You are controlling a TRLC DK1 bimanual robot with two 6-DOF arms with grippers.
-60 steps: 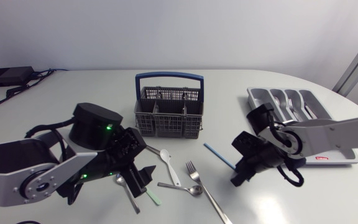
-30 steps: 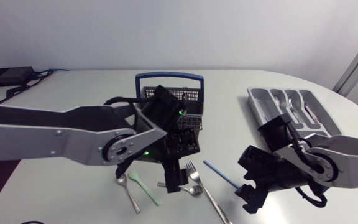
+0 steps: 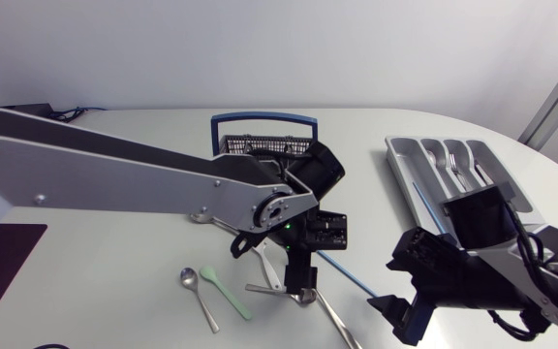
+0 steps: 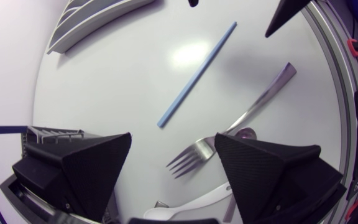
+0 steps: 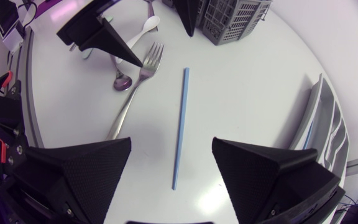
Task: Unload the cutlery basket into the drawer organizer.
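- The left gripper (image 4: pixel 173 142) hangs just in front of the basket (image 3: pixel 263 179). Its fingers are spread and hold nothing, and a fork (image 4: pixel 188 158) lies under them.
- The right gripper (image 5: pixel 171 142), farther from the basket, is also released, above a blue stick (image 5: pixel 180 124).
- A white spoon (image 5: pixel 143 28) and a green spoon (image 3: pixel 229 293) lie in front of the basket.
- The organizer (image 3: pixel 392 147) stands to the right of the basket, well apart, with cutlery inside.

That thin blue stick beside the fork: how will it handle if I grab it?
The blue stick looks straight and evenly thin, so probably stiff and very light. It lies flat on the smooth table, so it may skid or roll when nudged. Gripped near one end, something this long would likely pivot.
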